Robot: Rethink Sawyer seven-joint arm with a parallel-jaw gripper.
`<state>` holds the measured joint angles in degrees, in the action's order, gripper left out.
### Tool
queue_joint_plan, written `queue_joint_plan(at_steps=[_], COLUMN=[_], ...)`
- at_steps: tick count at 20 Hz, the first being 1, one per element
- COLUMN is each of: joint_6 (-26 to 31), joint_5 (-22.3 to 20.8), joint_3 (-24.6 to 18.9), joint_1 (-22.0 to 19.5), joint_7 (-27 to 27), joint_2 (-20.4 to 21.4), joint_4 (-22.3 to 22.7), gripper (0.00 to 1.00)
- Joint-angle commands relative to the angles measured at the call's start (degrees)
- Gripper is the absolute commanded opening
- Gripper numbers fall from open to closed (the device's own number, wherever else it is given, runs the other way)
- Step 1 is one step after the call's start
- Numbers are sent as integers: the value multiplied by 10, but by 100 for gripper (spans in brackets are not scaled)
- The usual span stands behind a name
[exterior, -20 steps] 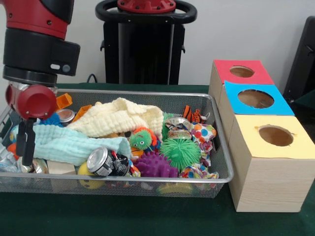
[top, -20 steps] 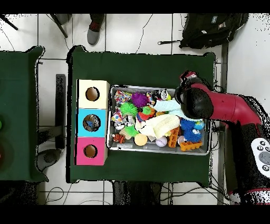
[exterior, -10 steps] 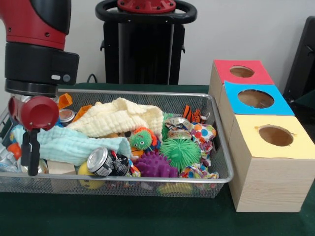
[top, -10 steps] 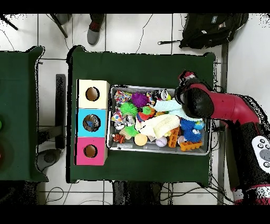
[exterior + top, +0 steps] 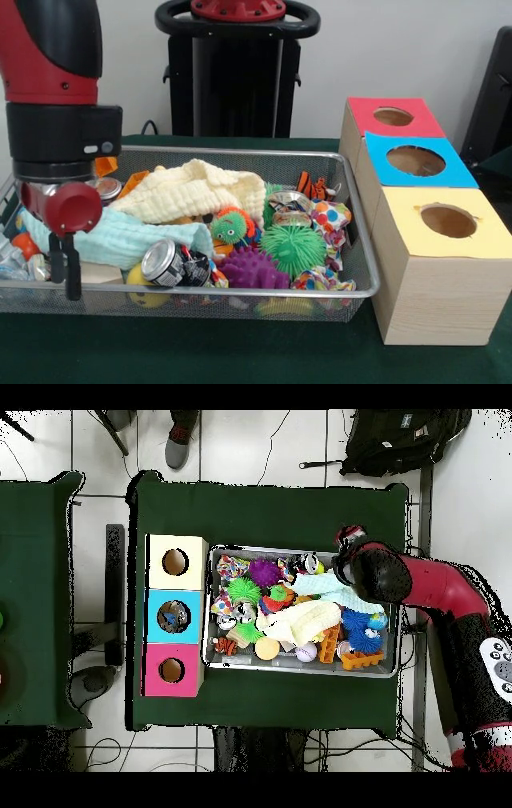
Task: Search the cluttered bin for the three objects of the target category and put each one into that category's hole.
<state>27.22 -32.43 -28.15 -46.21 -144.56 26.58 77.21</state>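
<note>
The silver wire-mesh bin sits at frame centre on a dark green table. Three pale wooden boxes lie against its left side: yellow-topped, blue-topped, red-topped. The red arm enters from lower right.

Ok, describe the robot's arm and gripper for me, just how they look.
The arm is a thick glossy red cylinder ending in a black band with small pale markings and a silver ring beneath. Under that sits a rounded red knob. The gripper is slim, dark and narrow. From overhead the arm shows red links with black joints and a grey panel with buttons.
</note>
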Motion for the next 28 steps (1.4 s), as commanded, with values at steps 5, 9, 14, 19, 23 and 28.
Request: queue_joint_plan(at_steps=[5,9,14,19,23,28], joint_6=[98,82,97,106,135,111], joint_5=[-7,-1,9,16,19,-3], joint_3=[-59,-59,-66,-74,-80,-64], joint_1=[-29,-36,-45,-56,-61,-56], joint_7=[225,208,210,219,240,227], joint_2=[-44,-8,7,27,18,0], joint_4=[13,55,60,77,77,92], gripper=[100,100,100,100,100,100])
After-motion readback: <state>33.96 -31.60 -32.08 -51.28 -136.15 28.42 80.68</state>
